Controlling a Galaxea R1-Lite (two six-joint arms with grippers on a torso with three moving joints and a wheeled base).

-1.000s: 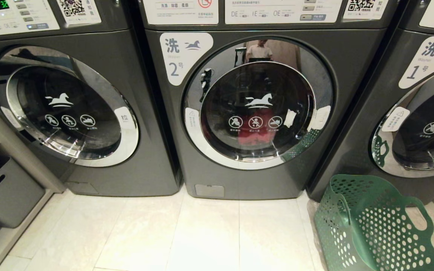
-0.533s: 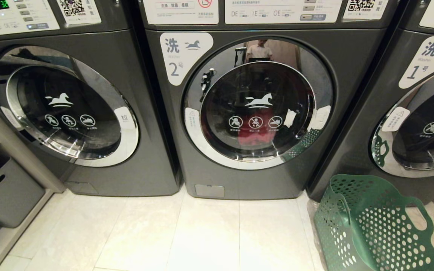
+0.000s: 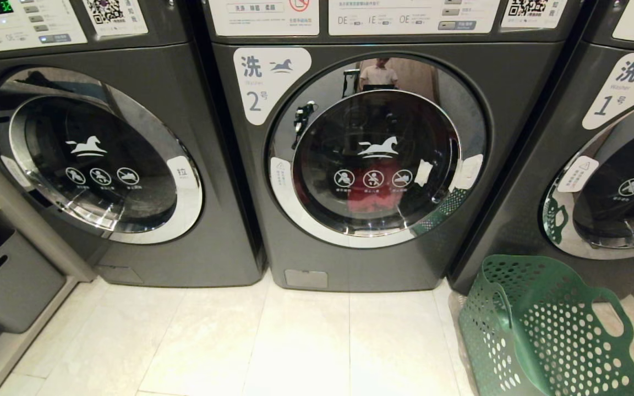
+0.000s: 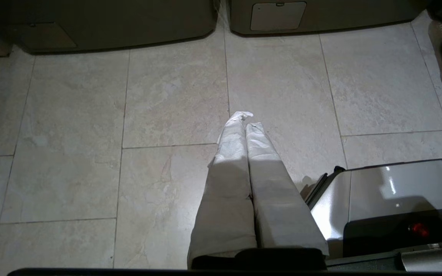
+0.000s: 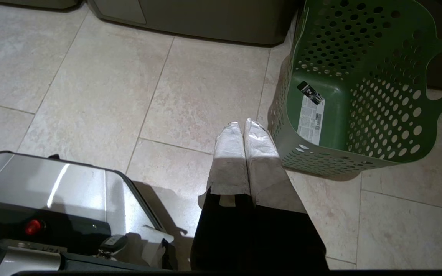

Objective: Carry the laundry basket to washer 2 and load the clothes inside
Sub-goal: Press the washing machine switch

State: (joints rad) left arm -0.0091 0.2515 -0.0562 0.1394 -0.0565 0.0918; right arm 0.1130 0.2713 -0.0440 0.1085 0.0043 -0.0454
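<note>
Washer 2 (image 3: 377, 165) stood shut, red clothes (image 3: 369, 198) inside. The empty laundry basket (image 3: 548, 330) sat at its four o'clock. The left gripper (image 4: 245, 119) and right gripper (image 5: 243, 126) were pressed closed, holding nothing.

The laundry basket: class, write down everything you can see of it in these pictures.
The laundry basket is green, plastic-looking, with flared walls pierced by round holes and a cut-out handle on each of two opposite sides. It stands upright on the pale tiled floor, before the washer marked 1, to the right of washer 2. It is empty: only a white printed label lies on its solid bottom. Nothing grips it.
</note>
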